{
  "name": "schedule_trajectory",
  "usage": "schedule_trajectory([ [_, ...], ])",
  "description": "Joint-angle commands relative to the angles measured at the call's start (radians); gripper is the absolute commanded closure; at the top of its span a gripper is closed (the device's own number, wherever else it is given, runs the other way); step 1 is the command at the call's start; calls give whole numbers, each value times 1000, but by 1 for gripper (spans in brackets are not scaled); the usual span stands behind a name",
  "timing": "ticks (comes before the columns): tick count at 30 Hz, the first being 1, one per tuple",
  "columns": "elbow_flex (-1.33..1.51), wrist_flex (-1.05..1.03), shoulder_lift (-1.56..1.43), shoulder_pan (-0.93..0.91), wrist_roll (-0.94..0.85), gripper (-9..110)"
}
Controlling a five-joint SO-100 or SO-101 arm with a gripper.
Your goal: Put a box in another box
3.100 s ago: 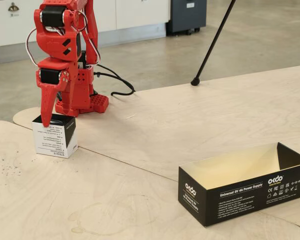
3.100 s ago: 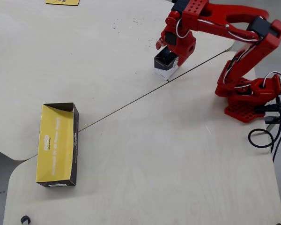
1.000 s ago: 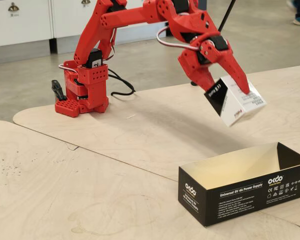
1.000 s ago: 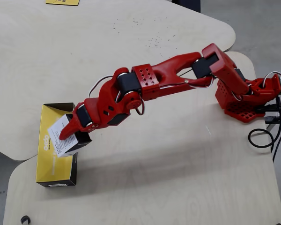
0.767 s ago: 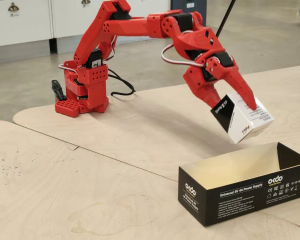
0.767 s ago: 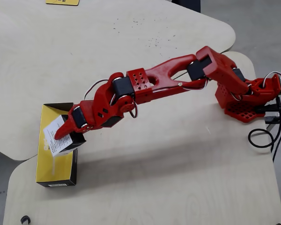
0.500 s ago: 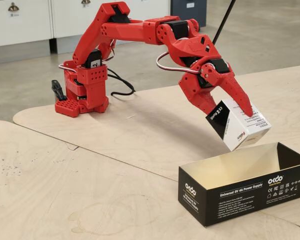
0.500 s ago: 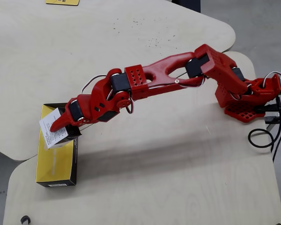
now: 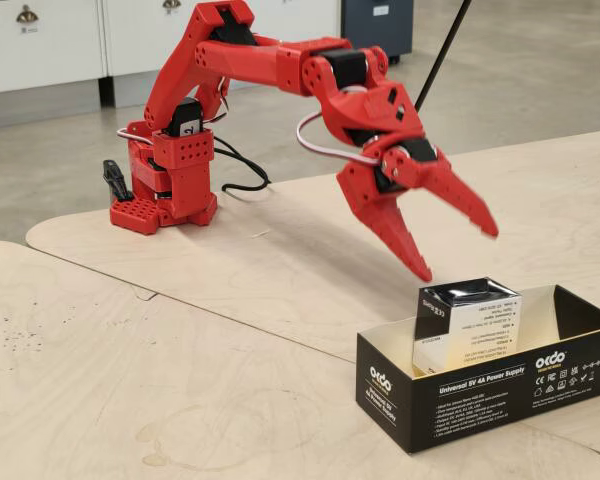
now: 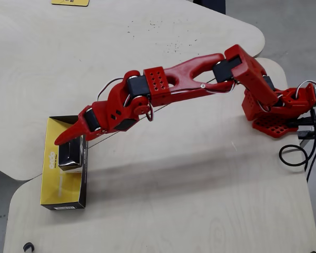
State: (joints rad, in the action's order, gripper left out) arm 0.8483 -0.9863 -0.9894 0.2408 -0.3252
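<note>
Pale plywood tabletops (image 9: 180,380) spread under me, with a concrete floor behind. My gripper (image 9: 458,250) hangs spread wide and empty, touching nothing, just above the small white box (image 9: 467,325). That box stands upright, black top up, inside the long black OKdo box (image 9: 480,390), toward its far end in the overhead view (image 10: 71,154).

The small box (image 9: 467,327) is seen standing upright inside the long box (image 9: 485,392), white with fine black print on its front and a glossy black top. In the overhead view the small box (image 10: 70,155) sits in the upper half of the long box (image 10: 46,174), whose yellow inside is open upward. White OKdo logos are printed on the black outer walls.
</note>
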Motion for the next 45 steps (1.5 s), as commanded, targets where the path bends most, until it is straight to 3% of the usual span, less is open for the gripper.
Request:
schedule_trajectory([
  [1, 61, -75, -285, 2, -63, 56],
  [6, 357, -299, -627, -8, -295, 56],
  [9, 620, -327, -836, -51, -365, 57],
  [19, 1528, -95, -1402, -186, -680, 72],
  [37, 2082, 3, -1936, -215, -897, 101],
  [45, 2235, -15, -2203, -272, -957, 102],
])
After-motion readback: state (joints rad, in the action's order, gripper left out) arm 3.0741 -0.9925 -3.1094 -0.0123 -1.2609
